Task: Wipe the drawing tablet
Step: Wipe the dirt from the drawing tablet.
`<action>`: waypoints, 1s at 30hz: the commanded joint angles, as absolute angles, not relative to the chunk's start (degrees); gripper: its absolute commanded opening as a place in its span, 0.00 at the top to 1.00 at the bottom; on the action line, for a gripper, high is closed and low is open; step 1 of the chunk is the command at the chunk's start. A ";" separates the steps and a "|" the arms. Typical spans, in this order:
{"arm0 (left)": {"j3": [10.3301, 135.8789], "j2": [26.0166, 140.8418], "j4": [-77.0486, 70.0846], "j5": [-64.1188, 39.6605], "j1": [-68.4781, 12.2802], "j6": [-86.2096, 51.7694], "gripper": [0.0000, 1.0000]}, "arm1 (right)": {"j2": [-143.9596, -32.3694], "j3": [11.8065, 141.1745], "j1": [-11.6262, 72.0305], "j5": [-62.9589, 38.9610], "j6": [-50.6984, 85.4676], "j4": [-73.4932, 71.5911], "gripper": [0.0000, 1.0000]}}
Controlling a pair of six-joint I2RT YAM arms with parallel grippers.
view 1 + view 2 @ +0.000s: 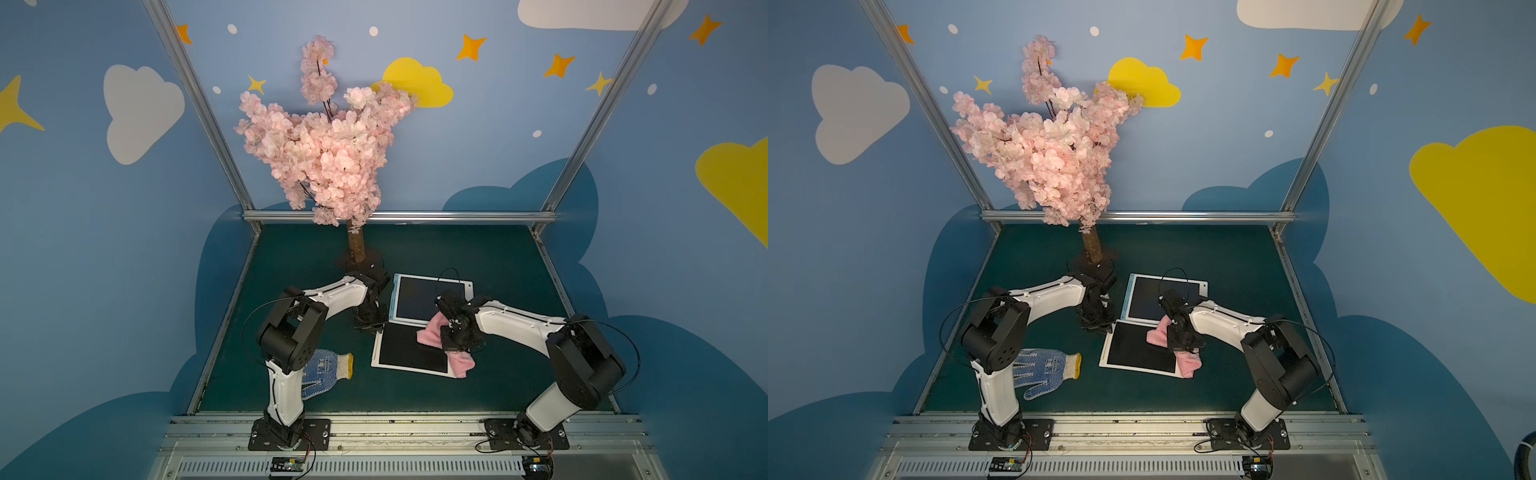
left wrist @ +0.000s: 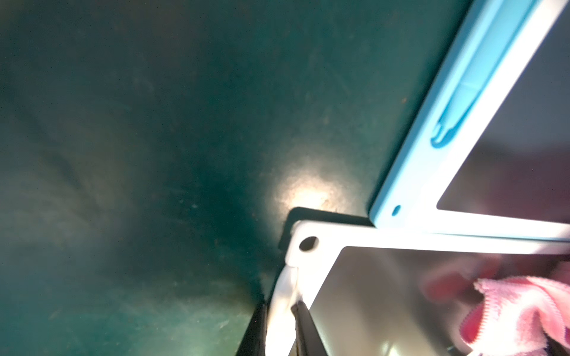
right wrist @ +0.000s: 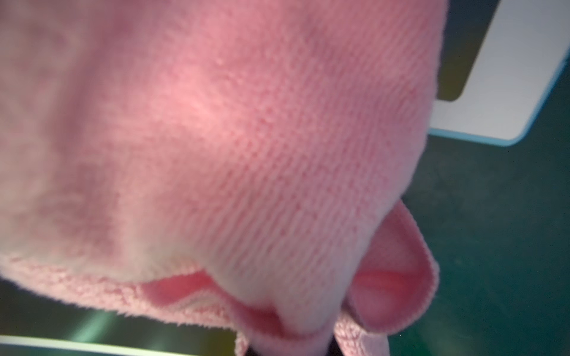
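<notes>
Print on the glove (image 1: 1044,370) is unreadably small.

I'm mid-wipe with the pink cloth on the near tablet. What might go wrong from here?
The pink fluffy cloth trails off the edge of the white-framed black drawing tablet; it may bunch or snag under the right hand. The left hand pinches only that tablet's corner, so a hard stroke might pivot it into the adjoining blue-edged tablet.
</notes>
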State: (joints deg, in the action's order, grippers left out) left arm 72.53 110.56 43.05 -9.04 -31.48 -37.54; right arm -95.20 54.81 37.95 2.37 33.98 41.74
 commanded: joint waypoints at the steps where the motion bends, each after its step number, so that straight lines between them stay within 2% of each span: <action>1: 71.10 115.22 37.35 -9.16 -32.08 -37.11 0.81 | -102.88 56.55 34.71 1.39 29.40 40.30 1.00; 6: 70.83 115.20 37.46 -9.17 -32.08 -37.25 0.81 | -105.67 61.74 33.06 2.05 28.38 41.30 1.00; 14: 70.93 115.27 37.36 -9.23 -32.08 -37.16 0.81 | -102.67 59.15 33.54 2.62 29.97 41.41 1.00; 25: 71.19 115.33 37.27 -9.40 -31.88 -37.24 0.81 | -90.27 45.60 51.36 -0.30 40.63 43.06 1.00; 30: 71.45 115.61 37.29 -9.58 -31.91 -37.11 0.81 | -89.75 44.76 50.80 0.78 40.69 42.67 1.00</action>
